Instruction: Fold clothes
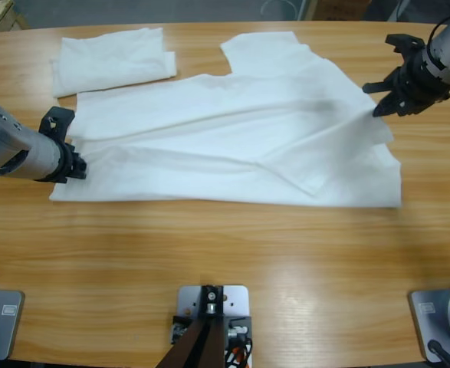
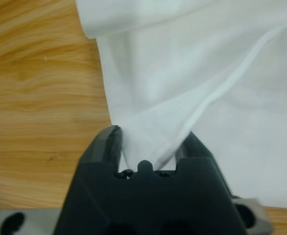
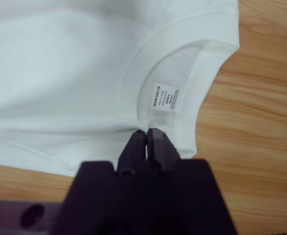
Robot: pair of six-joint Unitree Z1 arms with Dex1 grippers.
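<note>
A large white T-shirt (image 1: 232, 138) lies spread across the middle of the table (image 1: 225, 253), creased along its length. My left gripper (image 1: 75, 146) is at the shirt's left edge. In the left wrist view the hem of the T-shirt (image 2: 207, 73) is bunched and pulled in between the jaws of that gripper (image 2: 150, 142). My right gripper (image 1: 379, 103) is at the shirt's right end. Its jaws are pressed together on the collar of the T-shirt (image 3: 60, 73), and the right gripper (image 3: 146, 131) sits just below the neck label (image 3: 165, 96).
A second white garment (image 1: 113, 60), folded into a rectangle, lies at the back left, its corner close to the shirt. Bare wood runs along the front of the table and at both ends.
</note>
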